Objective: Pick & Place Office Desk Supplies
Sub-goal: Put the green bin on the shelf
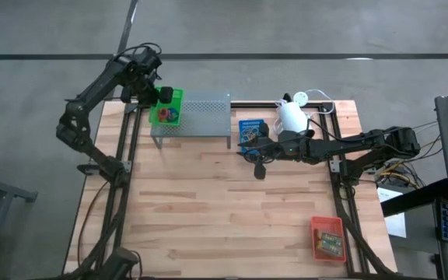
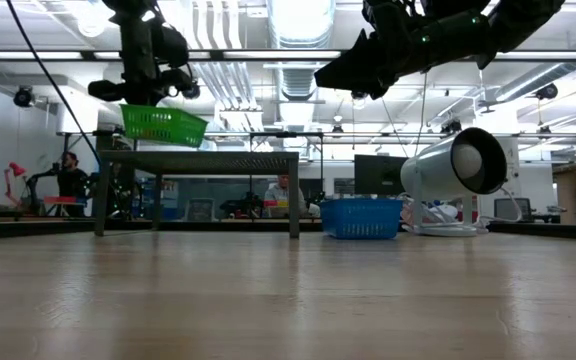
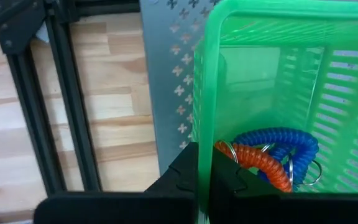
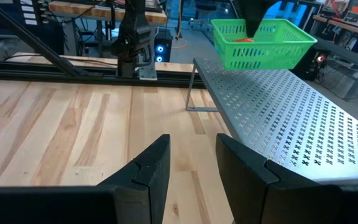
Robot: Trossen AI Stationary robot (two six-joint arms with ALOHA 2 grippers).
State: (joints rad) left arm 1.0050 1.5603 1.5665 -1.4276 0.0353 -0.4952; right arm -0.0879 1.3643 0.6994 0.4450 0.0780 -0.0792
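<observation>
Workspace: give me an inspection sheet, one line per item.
Surface: wooden table, mostly bare in the middle.
Job's things: green tray with a blue loop and a red loop inside, at the left end of the grey shelf; blue tray beside the shelf; red tray at the near right corner.
Clutter: white lamp at the back right.
Grippers: left gripper shut on the green tray's rim; right gripper open, empty, over the table near the blue tray.
Cables: white cord by the lamp.
Surroundings: a person at a far bench.
</observation>
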